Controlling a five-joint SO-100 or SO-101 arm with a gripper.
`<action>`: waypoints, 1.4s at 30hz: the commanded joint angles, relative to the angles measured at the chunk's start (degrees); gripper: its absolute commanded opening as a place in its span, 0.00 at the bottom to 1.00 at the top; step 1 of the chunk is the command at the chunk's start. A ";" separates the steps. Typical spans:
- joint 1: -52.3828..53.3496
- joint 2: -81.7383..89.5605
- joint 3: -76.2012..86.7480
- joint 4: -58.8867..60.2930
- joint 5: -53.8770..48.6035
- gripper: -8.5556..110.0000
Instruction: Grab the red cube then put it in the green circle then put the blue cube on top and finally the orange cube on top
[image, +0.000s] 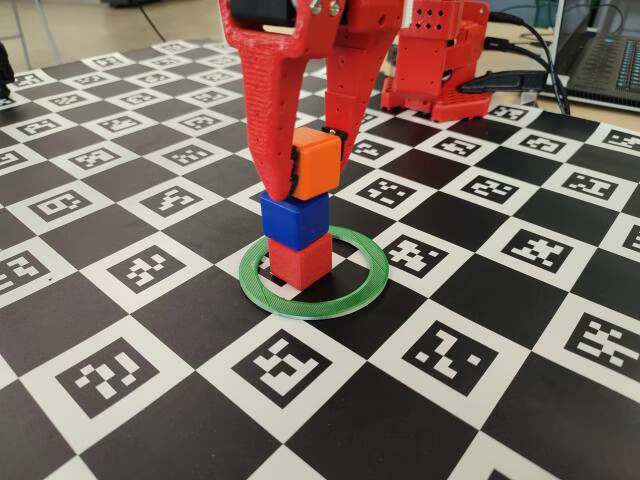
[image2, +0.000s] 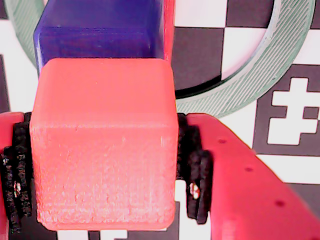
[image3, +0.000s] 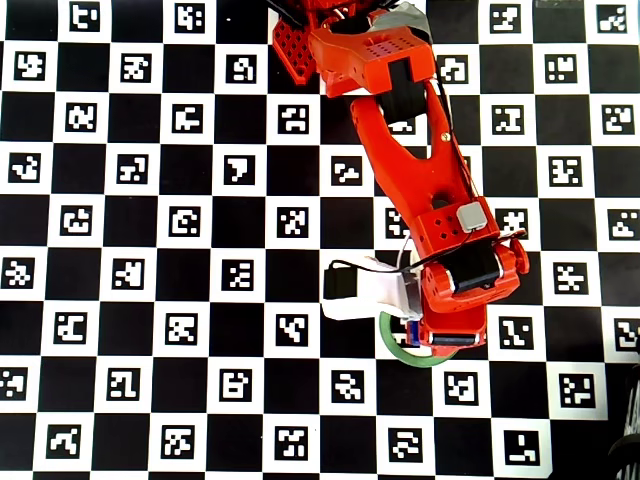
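The table (image: 470, 420) is covered by a black-and-white checkerboard mat (image3: 150, 250); each white square carries a small black coded marker. In the fixed view, a bare wooden surface (image: 80, 25) shows beyond the mat's far edge at upper left. A laptop (image: 605, 60) sits at the upper right corner, with black cables (image: 530, 40) running beside it. Lighting is bright and even, and shadows on the mat are soft
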 joint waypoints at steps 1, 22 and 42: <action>0.79 2.55 -1.23 -0.53 -0.44 0.08; 0.97 2.72 -0.35 -0.26 -0.79 0.32; -0.26 18.63 4.31 5.01 0.18 0.44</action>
